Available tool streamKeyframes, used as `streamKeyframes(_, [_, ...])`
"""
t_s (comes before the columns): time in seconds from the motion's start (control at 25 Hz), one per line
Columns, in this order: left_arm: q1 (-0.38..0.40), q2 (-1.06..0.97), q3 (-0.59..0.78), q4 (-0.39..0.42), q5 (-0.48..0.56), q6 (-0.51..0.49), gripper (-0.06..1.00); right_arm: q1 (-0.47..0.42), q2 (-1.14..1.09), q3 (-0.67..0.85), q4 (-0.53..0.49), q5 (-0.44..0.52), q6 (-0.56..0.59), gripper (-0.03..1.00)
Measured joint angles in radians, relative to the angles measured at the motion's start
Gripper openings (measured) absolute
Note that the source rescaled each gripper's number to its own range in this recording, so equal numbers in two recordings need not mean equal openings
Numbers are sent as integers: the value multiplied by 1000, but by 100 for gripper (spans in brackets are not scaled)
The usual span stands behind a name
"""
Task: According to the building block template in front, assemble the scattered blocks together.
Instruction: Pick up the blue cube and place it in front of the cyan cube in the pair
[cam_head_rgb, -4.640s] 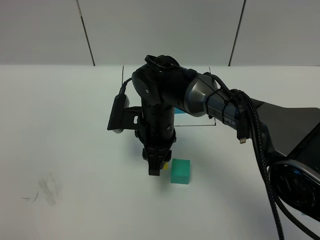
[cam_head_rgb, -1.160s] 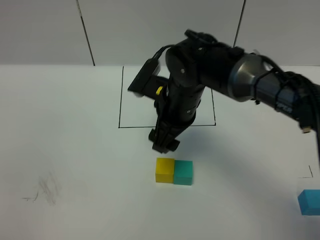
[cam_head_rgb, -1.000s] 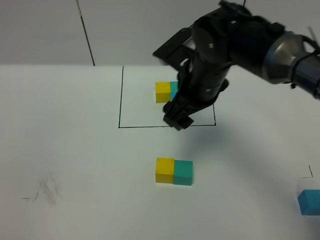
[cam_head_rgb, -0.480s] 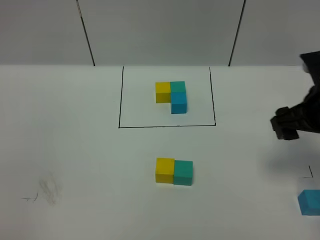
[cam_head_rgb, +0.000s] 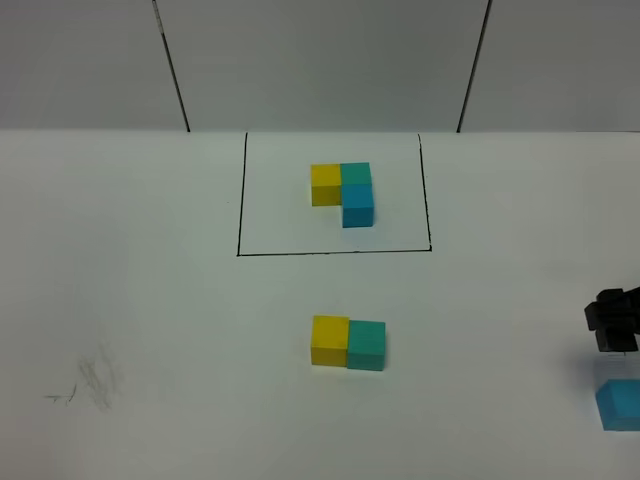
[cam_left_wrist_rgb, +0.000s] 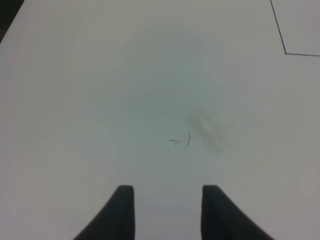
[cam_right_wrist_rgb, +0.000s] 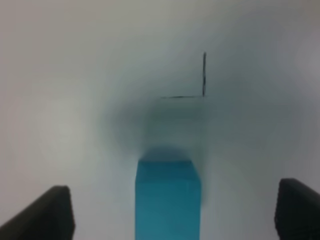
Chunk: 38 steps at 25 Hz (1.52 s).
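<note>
right gripper (cam_head_rgb: 612, 320) jaws wide, lined up on sky-blue cube (cam_head_rgb: 620, 404), far right, well apart from joined yellow cube (cam_head_rgb: 329, 339) and teal-green cube (cam_head_rgb: 366, 344) | left gripper (cam_left_wrist_rgb: 167, 212) partly open, empty | risk: we descend off-centre and a finger knocks it away

No word, number or brand is legible in any view. The white table (cam_head_rgb: 150, 300) bears only marks: a thin black frame (cam_head_rgb: 240, 200), a small corner tick (cam_right_wrist_rgb: 202, 85) near the sky-blue cube (cam_right_wrist_rgb: 167, 200), and a small scribble and grey smudge on the left.
</note>
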<state>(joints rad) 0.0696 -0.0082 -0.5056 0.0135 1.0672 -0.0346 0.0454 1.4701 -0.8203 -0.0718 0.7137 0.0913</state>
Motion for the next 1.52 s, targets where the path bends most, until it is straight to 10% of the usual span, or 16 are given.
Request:
streamKeyframes(1.16, [0, 0, 0, 0, 0, 1, 0, -59, 237, 131, 57, -207, -4, 72])
streamKeyframes(1.28, [0, 0, 0, 0, 0, 1, 0, -59, 242, 131, 58, -207, -7, 57])
streamKeyframes(1.4, [0, 0, 0, 0, 0, 1, 0, -59, 238, 131, 61, -206, -13, 18])
streamKeyframes(1.52, [0, 0, 0, 0, 0, 0, 0, -59, 192, 132, 63, -199, -37, 19])
